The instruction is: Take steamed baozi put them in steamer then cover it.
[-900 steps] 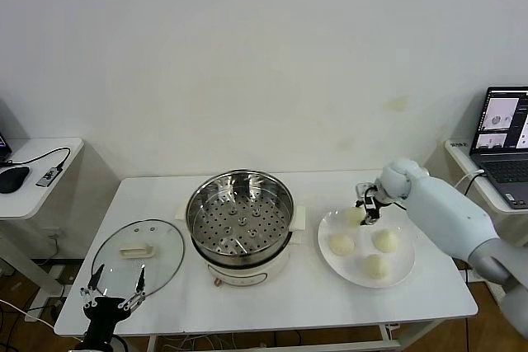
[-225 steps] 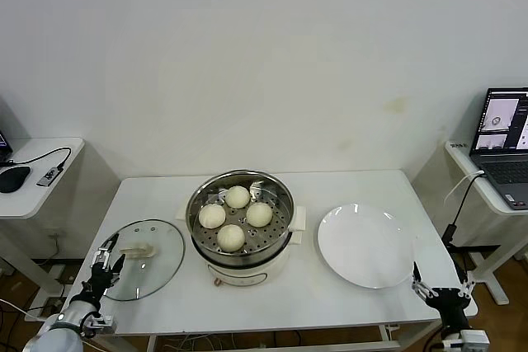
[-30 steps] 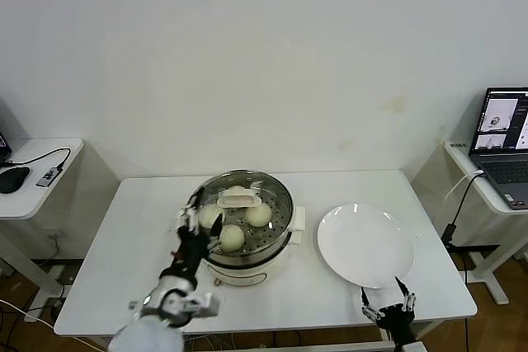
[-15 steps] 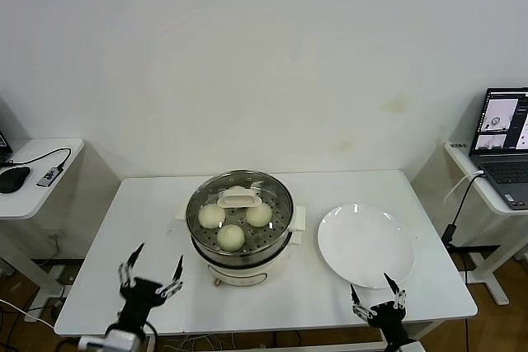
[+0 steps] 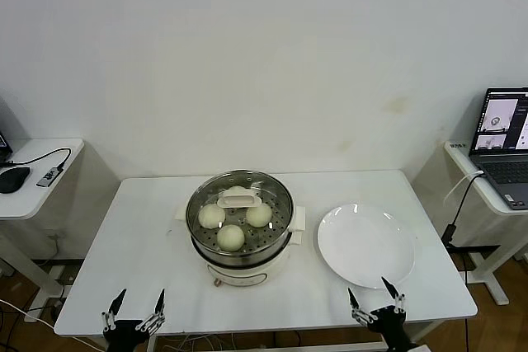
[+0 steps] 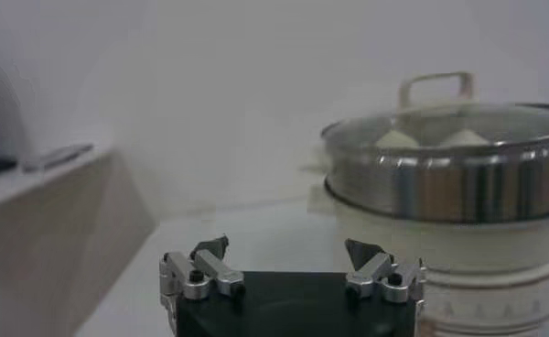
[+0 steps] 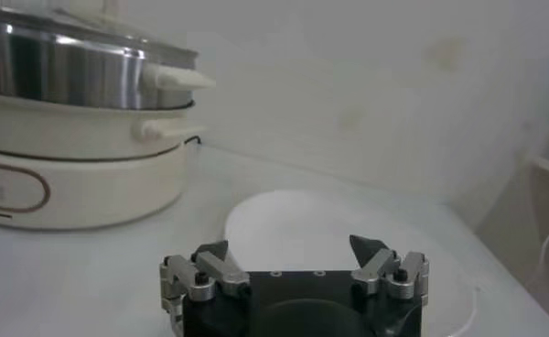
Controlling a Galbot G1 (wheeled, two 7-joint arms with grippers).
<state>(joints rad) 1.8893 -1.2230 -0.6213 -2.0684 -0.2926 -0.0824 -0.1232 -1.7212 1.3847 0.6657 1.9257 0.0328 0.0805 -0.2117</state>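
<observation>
The steel steamer stands mid-table on its cream-white base, with the glass cover resting on it. Three baozi show through the glass; the lid's handle hides the spot behind them. My left gripper is open and empty at the table's front left edge. My right gripper is open and empty at the front edge below the plate. The left wrist view shows the covered steamer ahead of the open left gripper. The right wrist view shows the steamer beyond the open right gripper.
A flat white plate lies empty to the right of the steamer, also in the right wrist view. A laptop sits on a side table at right. A mouse and cable lie on the left side table.
The left gripper let go of the cover on the steamer and drew back down to the table's front left edge. The right gripper earlier drew back from the plate to the front edge.
</observation>
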